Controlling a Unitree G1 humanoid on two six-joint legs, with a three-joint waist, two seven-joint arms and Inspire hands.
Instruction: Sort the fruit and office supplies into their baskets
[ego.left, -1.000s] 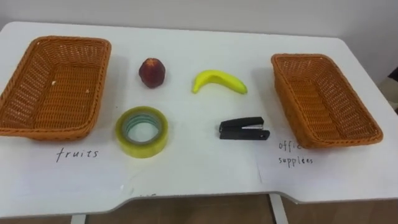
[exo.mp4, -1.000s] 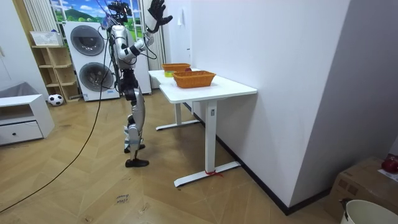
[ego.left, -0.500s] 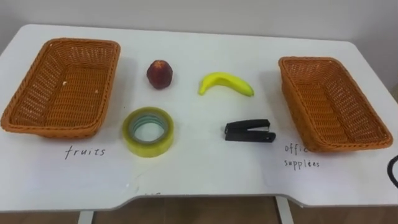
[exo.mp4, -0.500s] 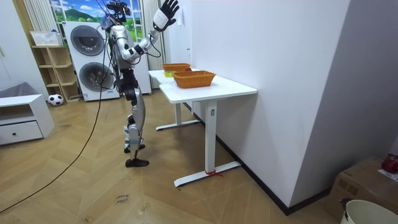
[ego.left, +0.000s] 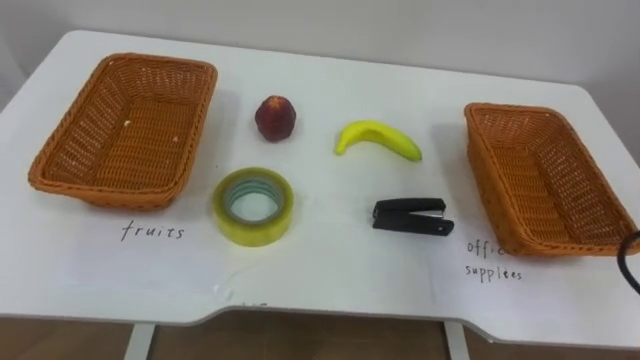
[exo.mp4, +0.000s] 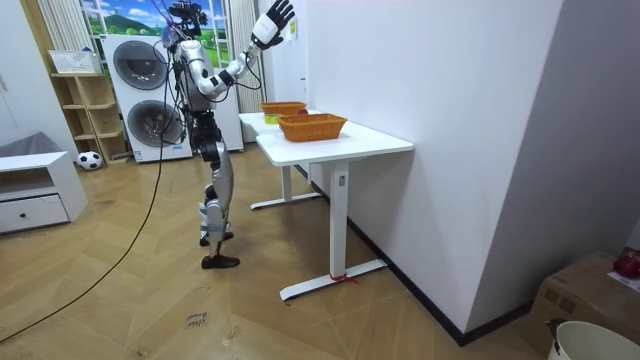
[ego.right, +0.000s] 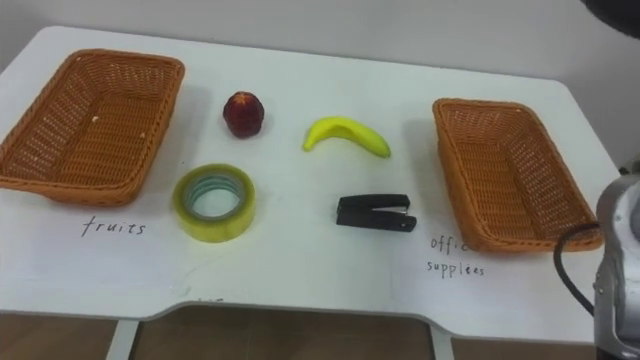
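On the white table lie a red apple (ego.left: 275, 118), a yellow banana (ego.left: 378, 138), a roll of yellow tape (ego.left: 254, 230) and a black stapler (ego.left: 410, 215). A wicker basket (ego.left: 120, 195) stands at the left above the handwritten word "fruits" (ego.left: 152, 232). A second wicker basket (ego.left: 480, 170) stands at the right by the words "office supplies" (ego.left: 492, 260). Both baskets hold nothing. In the room view I stand at the table's end with my right hand (exo.mp4: 272, 22) raised to about head height, fingers spread open. My right forearm (ego.right: 618, 250) shows at the lower right edge.
The table (exo.mp4: 350, 140) stands against a white wall. Behind me are washing machines (exo.mp4: 150, 100) and a low shelf (exo.mp4: 85, 105). A white drawer unit (exo.mp4: 35, 195) sits at the room view's left, and wooden floor lies open around me.
My raised right hand has swung toward the table. The eye view has shifted, so the table's things sit lower and further right in it; none of them moved.
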